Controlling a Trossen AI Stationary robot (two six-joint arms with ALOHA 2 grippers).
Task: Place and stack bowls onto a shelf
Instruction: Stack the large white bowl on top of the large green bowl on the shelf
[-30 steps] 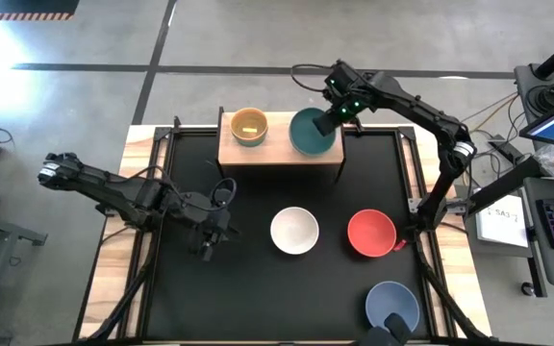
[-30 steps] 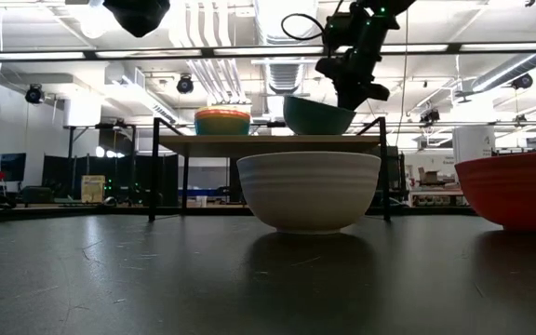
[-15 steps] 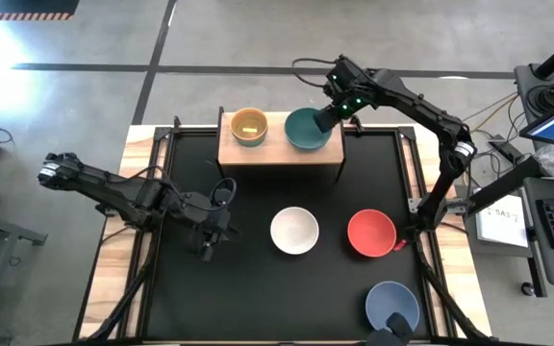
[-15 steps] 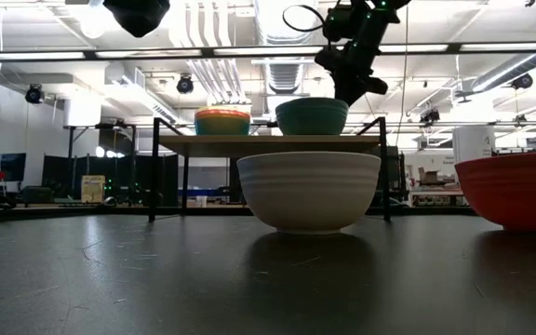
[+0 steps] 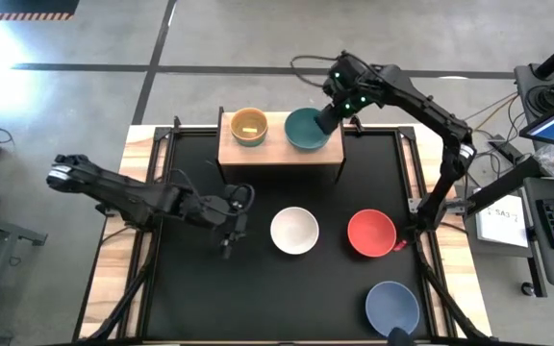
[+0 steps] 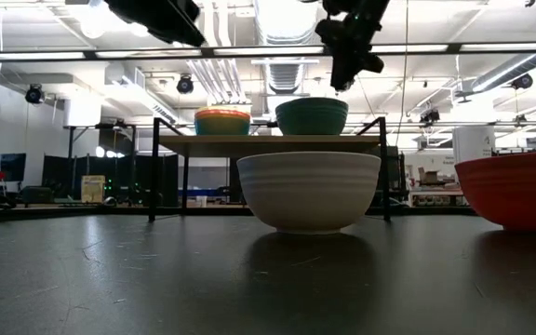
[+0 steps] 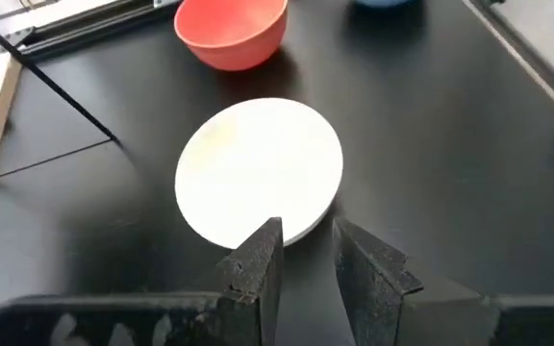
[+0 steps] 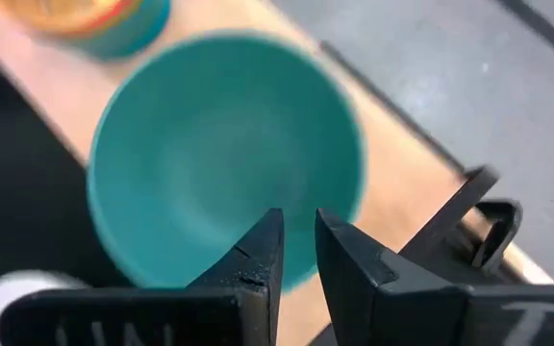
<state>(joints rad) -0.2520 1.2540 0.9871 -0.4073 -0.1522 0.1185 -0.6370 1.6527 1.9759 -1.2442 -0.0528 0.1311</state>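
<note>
The light-wood shelf stands at the table's far side. On it are a stack of smaller bowls with yellow on top, and beside it the teal bowl, upright on its base. My right gripper hovers narrowly open above the teal bowl's right rim, clear of it in the low view. My left gripper, narrowly open, hangs just left of the white bowl, which sits on the tabletop.
A red bowl sits right of the white one, and a periwinkle-blue bowl lies near the table's near right corner. The shelf's right end beyond the teal bowl is narrow. Black tabletop lies open at the near left.
My right gripper lowered the tilted teal bowl flat onto the shelf beside the stack, let go and rose a little above it. My left arm swung toward the table's right, bringing its gripper close to the white bowl.
</note>
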